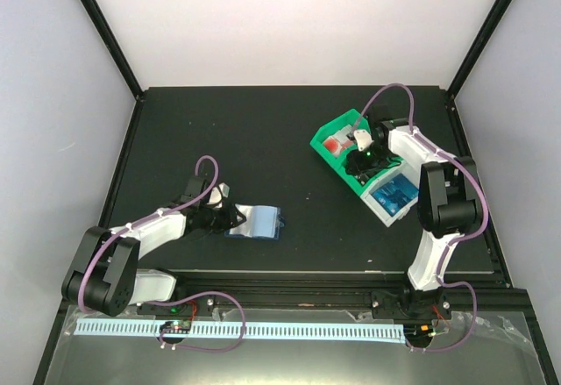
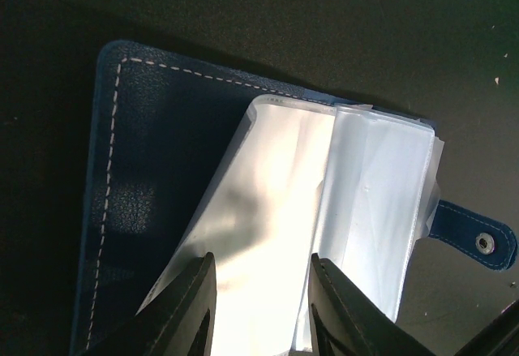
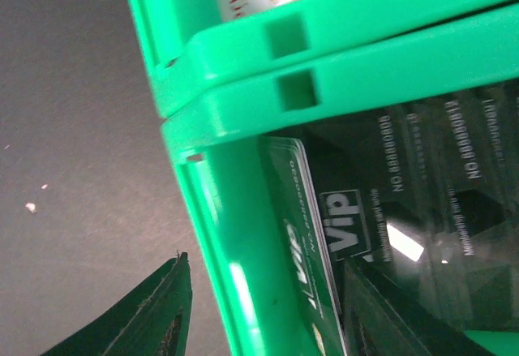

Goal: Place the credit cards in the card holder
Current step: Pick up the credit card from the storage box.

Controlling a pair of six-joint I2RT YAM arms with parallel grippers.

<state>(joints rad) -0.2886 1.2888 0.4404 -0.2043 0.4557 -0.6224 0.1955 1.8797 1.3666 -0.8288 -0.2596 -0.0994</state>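
Viewing from overhead, I find the dark navy folding card holder (image 1: 260,223) lying open on the black desk (image 1: 263,131), just beside the left gripper (image 1: 226,217). On the left wrist camera its fingers (image 2: 190,307) stand narrowly parted over the holder's clear plastic sleeves (image 2: 324,210), gripping nothing that I can see. The right gripper (image 1: 368,153) is down at the green plastic compartment bin (image 1: 331,131). Its fingers (image 3: 154,315) are wide apart, straddling the bin's wall and a thin plastic credit card printed "Vip" (image 3: 312,242) that rests against that wall. Blue credit cards (image 1: 394,194) lie in the adjoining white bin (image 1: 386,218), well apart from the holder.
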